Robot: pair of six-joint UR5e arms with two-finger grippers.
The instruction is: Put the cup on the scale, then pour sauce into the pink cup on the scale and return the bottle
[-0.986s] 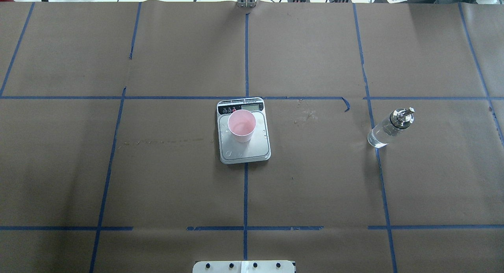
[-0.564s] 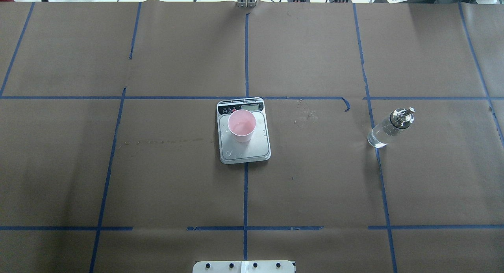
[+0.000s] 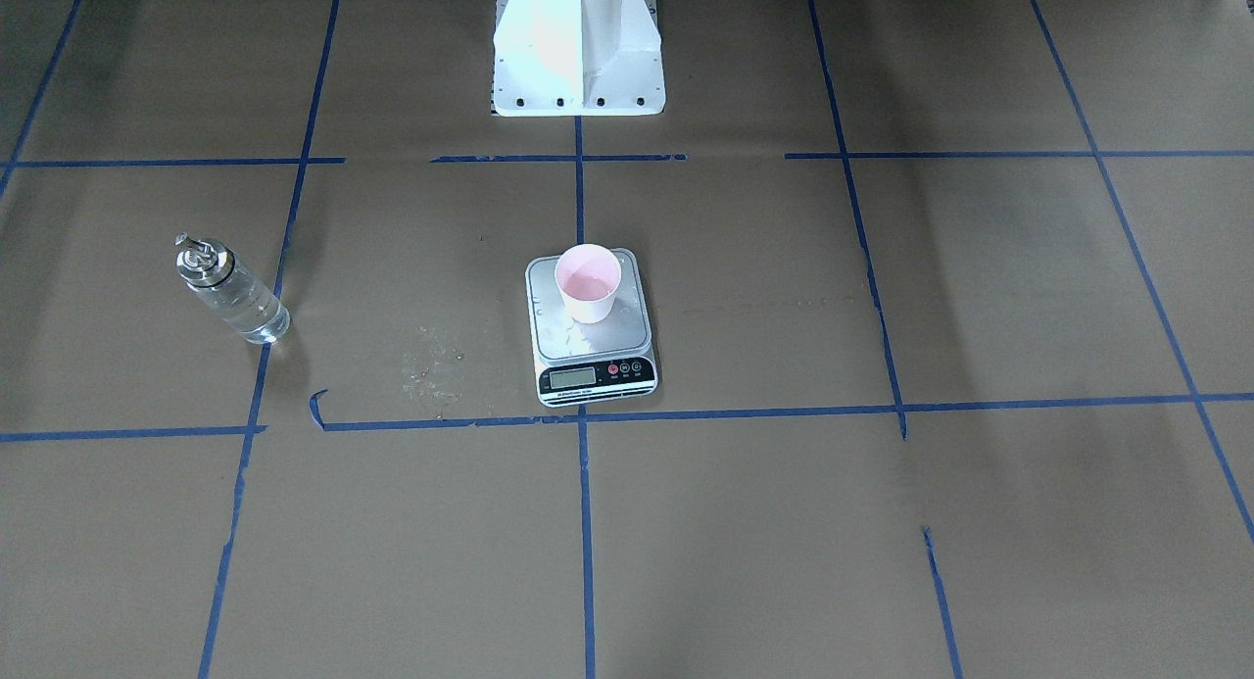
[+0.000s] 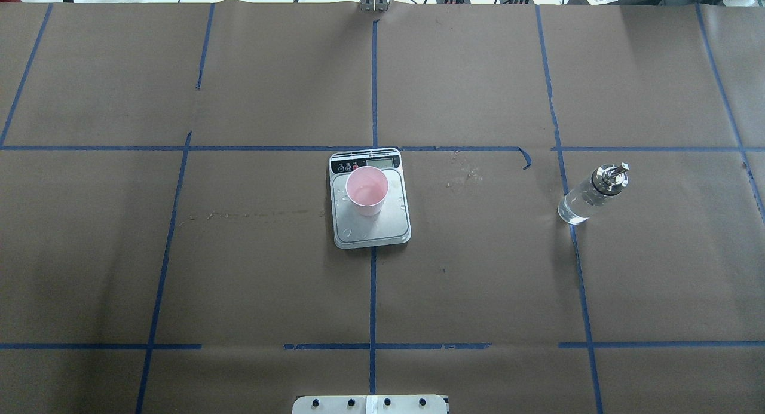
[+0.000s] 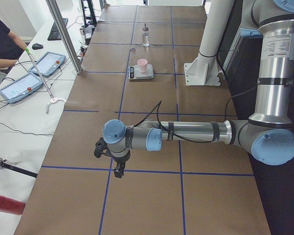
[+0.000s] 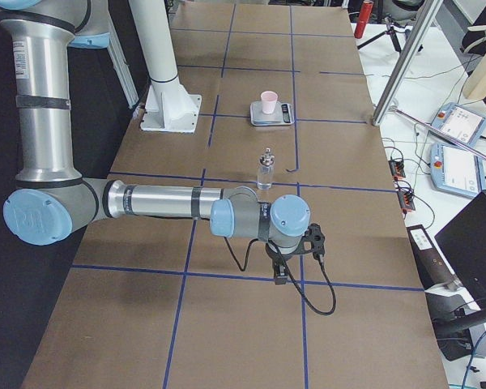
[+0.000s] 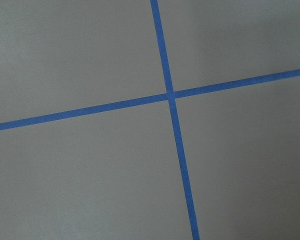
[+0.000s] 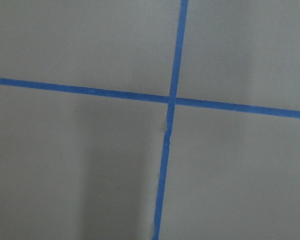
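Observation:
The pink cup (image 4: 367, 190) stands upright on the silver scale (image 4: 382, 230) at the table's middle; both also show in the front view, cup (image 3: 588, 283) on scale (image 3: 609, 338). The clear bottle (image 4: 588, 196) with its silver cap stands upright on the table to the right, apart from the scale, with clear sauce inside; it also shows in the front view (image 3: 233, 292). My left gripper (image 5: 118, 169) hangs over the table far from the scale, seen only from the side; I cannot tell if it is open. My right gripper (image 6: 280, 275) is likewise far off near the bottle's end; I cannot tell its state.
Brown paper with blue tape lines (image 4: 373, 294) covers the table. The robot's white base (image 3: 578, 52) stands behind the scale. Tablets (image 5: 19, 85) and cables lie on the operators' side bench. Small wet spots mark the paper (image 3: 431, 365) beside the scale.

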